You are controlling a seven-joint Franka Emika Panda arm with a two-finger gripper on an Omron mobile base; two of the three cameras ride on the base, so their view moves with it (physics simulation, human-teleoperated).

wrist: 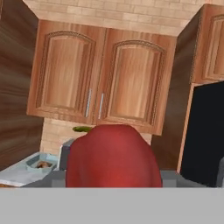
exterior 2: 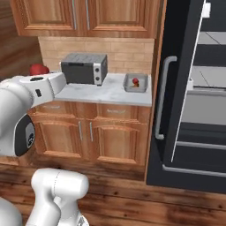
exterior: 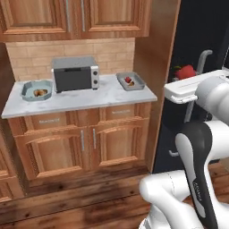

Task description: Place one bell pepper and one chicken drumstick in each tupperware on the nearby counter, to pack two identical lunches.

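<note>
A glossy red bell pepper (exterior: 185,71) (exterior 2: 39,69) sits at the tip of my raised hand, in front of the dark fridge. My gripper (exterior: 187,78) is shut on it. In the hand view the fingertips show on both sides of the pepper (wrist: 113,159). On the counter (exterior: 85,100), the grey rectangular tupperware (exterior: 131,81) (exterior 2: 136,83) at the right end holds another small bell pepper (exterior: 129,80) (exterior 2: 136,81). The pale teal tupperware (exterior: 36,90) (wrist: 41,162) at the left end holds a golden-brown chicken drumstick (exterior: 40,92).
A silver-black toaster oven (exterior: 75,73) (exterior 2: 84,68) stands between the two containers against the brick backsplash. Wooden wall cabinets (wrist: 103,78) hang above the counter. The tall black fridge (exterior 2: 185,88) with its grey handle (exterior 2: 161,97) stands right of the counter.
</note>
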